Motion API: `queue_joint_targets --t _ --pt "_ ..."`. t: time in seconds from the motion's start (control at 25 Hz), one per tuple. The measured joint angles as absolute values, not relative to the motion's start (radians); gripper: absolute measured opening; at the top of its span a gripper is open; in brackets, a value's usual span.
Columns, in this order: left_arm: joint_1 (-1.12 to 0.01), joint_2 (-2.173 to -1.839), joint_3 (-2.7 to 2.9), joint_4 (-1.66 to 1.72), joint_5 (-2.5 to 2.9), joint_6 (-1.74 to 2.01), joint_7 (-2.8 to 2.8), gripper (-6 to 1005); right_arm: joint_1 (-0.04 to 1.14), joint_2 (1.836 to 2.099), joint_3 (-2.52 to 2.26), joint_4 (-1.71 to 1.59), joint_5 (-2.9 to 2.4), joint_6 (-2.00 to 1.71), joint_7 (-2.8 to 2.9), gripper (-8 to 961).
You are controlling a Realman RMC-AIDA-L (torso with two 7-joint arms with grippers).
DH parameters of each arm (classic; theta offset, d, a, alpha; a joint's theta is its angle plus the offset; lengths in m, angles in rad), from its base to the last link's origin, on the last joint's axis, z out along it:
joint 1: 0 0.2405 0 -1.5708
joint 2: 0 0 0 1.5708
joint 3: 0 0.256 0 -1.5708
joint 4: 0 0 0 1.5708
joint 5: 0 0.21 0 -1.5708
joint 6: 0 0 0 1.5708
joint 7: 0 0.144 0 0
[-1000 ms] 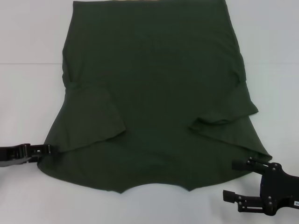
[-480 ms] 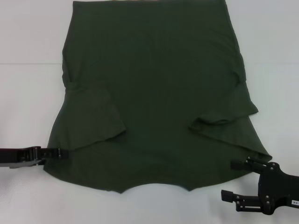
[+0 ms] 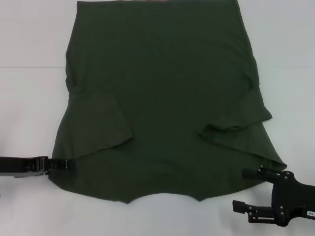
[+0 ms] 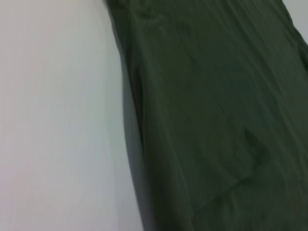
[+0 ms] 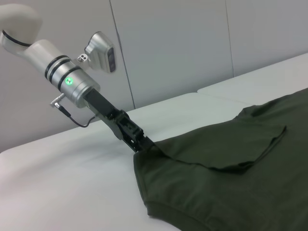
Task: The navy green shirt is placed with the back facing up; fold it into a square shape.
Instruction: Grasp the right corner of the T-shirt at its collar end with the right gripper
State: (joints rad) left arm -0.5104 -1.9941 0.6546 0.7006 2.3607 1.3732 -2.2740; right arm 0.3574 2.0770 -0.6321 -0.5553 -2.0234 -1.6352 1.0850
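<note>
The navy green shirt [image 3: 162,88] lies flat on the white table [image 3: 29,59], neckline toward me, with both short sleeves folded inward over the body. My left gripper [image 3: 69,164] reaches in low from the left and is starting to close on the shirt's near left shoulder edge. The right wrist view shows that left gripper [image 5: 142,146] low at the edge of the cloth [image 5: 231,183]. My right gripper [image 3: 243,189] stands open at the near right, its upper finger beside the shirt's right shoulder corner. In the left wrist view, the shirt [image 4: 216,120] lies beside bare table.
White table surface [image 3: 290,59] surrounds the shirt on both sides, with a seam line [image 3: 29,66] running across it. A grey panelled wall [image 5: 168,43] stands behind the table in the right wrist view.
My left gripper has moved rightward, nudging the shirt's near left edge slightly inward. The right gripper has barely shifted.
</note>
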Motion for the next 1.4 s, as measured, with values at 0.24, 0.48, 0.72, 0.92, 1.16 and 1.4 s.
queue_joint_targets --t 0.24,0.48,0.72,0.92,1.16,1.4 --pt "-0.516 -2.003 0.670 0.719 2.394 1.346 -2.284 728 0.357 2.077 -0.627 -0.555 -2.023 -1.638 1.095 942" --pt "-0.520 -2.008 0.680 0.729 2.409 1.334 -2.285 496 0.357 2.077 -0.629 -0.555 -2.023 -1.641 1.104 941" --pt "-0.521 -2.008 0.681 0.726 2.410 1.333 -2.282 324 0.356 2.077 -0.627 -0.555 -2.023 -1.641 1.106 942" --pt "-0.522 -2.008 0.681 0.723 2.411 1.334 -2.276 138 0.356 2.077 -0.625 -0.556 -2.020 -1.643 1.122 941" --pt "-0.520 -2.007 0.678 0.722 2.407 1.345 -2.271 42 0.367 2.057 -0.562 -0.596 -2.017 -1.707 1.311 941" --pt "-0.519 -2.001 0.670 0.726 2.402 1.368 -2.264 37 0.404 1.972 -0.495 -0.724 -2.020 -1.741 1.859 942"
